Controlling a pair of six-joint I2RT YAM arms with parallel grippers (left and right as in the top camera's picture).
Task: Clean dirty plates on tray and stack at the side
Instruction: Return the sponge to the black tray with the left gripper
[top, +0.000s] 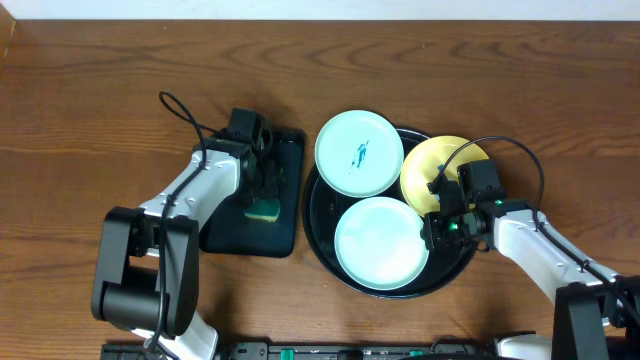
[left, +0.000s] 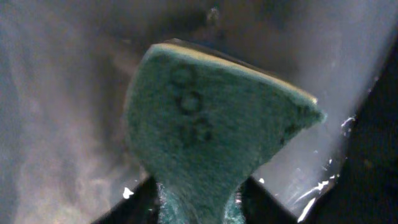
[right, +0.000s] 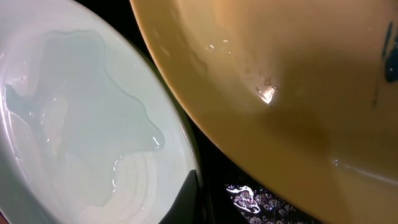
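The round black tray (top: 319, 222) holds three plates. A mint plate (top: 360, 152) with a teal smudge lies at the back. A clean-looking mint plate (top: 381, 243) lies at the front, and a yellow plate (top: 432, 170) at the right. My right gripper (top: 441, 217) sits shut between the front mint plate (right: 81, 124) and the yellow plate (right: 280, 81), low over the tray (right: 261, 199), with the front mint plate's rim in its jaws. My left gripper (top: 265, 192) is over the small rectangular tray, its fingers (left: 140, 205) pressed on a green sponge (left: 211, 118).
The rectangular black tray (top: 232, 236) lies left of the round tray, with the sponge (top: 266, 210) on it. Cables loop over both arms. Bare wooden table (top: 90, 120) surrounds the trays.
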